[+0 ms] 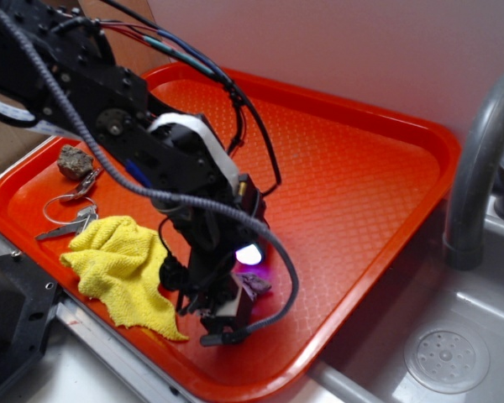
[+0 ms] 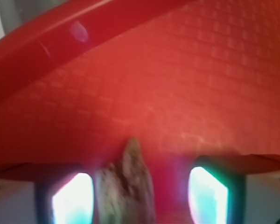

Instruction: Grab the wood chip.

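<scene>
The wood chip (image 2: 126, 186) is a rough grey-brown piece with a pointed end, lying on the red tray (image 2: 186, 84). In the wrist view it sits between my two lit fingers, close against the left pad (image 2: 72, 200) and with a clear gap to the right pad (image 2: 207, 193). My gripper (image 2: 137, 198) is open around it. Seen from the exterior view, the gripper (image 1: 238, 304) is down at the tray's near edge, and only part of the chip (image 1: 254, 285) shows beside it, tinted purple by the light.
A yellow cloth (image 1: 124, 269) lies just left of the gripper. Keys on a ring (image 1: 69, 215) and a dark brown rock (image 1: 74, 161) sit at the tray's left end. The tray rim (image 1: 235, 382) is close. A sink with a grey faucet (image 1: 479, 168) is to the right.
</scene>
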Tool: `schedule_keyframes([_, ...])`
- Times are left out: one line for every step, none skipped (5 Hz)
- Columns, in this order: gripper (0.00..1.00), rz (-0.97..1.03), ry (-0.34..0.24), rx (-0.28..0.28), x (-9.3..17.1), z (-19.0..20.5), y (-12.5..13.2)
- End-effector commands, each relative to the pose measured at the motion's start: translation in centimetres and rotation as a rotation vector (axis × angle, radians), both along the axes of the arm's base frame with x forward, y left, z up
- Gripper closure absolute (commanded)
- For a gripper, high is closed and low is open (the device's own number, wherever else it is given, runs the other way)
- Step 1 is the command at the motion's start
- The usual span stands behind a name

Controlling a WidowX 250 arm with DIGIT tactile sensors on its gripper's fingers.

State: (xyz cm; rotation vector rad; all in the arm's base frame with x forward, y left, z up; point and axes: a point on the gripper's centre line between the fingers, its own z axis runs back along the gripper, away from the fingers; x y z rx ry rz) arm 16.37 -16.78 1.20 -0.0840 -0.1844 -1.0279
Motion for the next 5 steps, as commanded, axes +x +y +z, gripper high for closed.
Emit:
schedule_keyframes([1.0,-0.013,0.109,0.01,-2.0,0.3,0.9])
schedule_keyframes([1.0,0.016,0.095,0.027,-2.0,1.2,1.3])
schedule_keyframes([1.0,0.099,0.047,0.038,-1.7,3.8,2.6])
schedule_keyframes([1.0,0.349,0.002,0.015,-1.4,8.7,6.4])
schedule_keyframes([1.0,0.599,0.007,0.012,-0.1,13.7,9.1])
